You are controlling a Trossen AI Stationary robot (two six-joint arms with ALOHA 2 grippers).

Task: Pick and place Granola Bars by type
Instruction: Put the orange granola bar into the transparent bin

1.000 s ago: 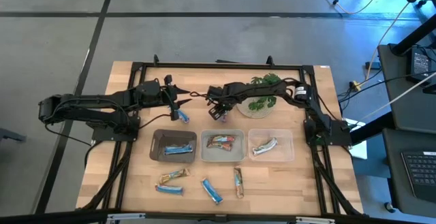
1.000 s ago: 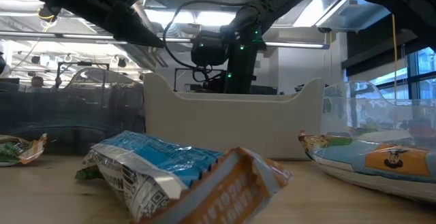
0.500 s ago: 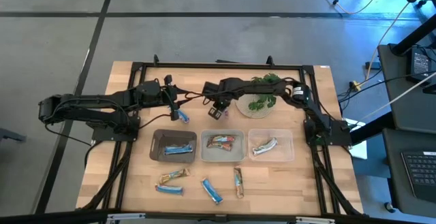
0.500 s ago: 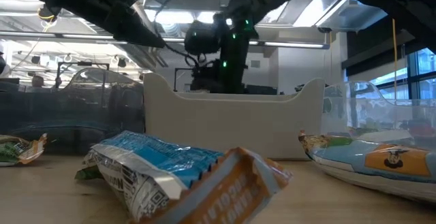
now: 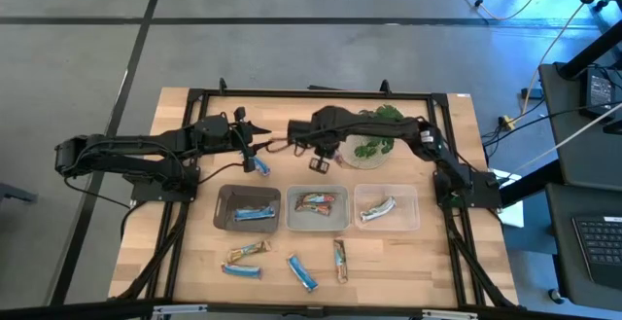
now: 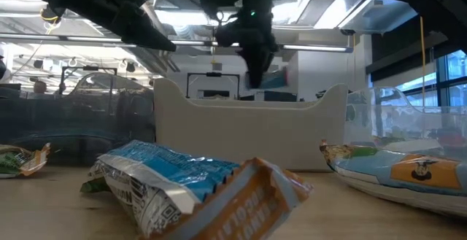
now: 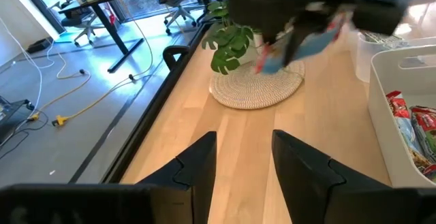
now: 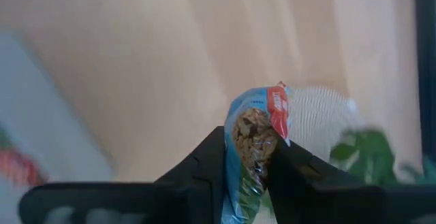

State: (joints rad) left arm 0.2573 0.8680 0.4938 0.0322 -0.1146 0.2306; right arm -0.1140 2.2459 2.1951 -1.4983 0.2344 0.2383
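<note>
My right gripper (image 5: 321, 162) hangs over the far middle of the table, beside the plant (image 5: 374, 135), shut on a blue granola bar (image 8: 253, 139) with a red end. My left gripper (image 7: 242, 149) waits open at the far left (image 5: 255, 153), nothing between its fingers. A blue bar lies in the dark tray (image 5: 246, 209), brown-red bars in the middle tray (image 5: 317, 206), a silvery bar in the clear tray (image 5: 386, 208). Several loose bars (image 5: 302, 272) lie flat near the front edge. My right gripper pinches the blue bar between its two fingers, which point steeply down from above. The bar's red-marked end (image 8: 278, 112) sticks out past the fingertips. The bar (image 7: 300, 43) is lifted clear of the table and hangs tilted below the gripper.
The plant stands on a round woven mat (image 7: 255, 88) at the far middle. The three trays stand in a row across the middle of the table. A black frame (image 5: 311, 93) runs round the table top. Bare wood lies between the trays and the far edge.
My right gripper has risen well above the table at the far middle, rolling about its own axis and shifting a little toward the right edge. The blue bar has come up with it, clear of the wood.
</note>
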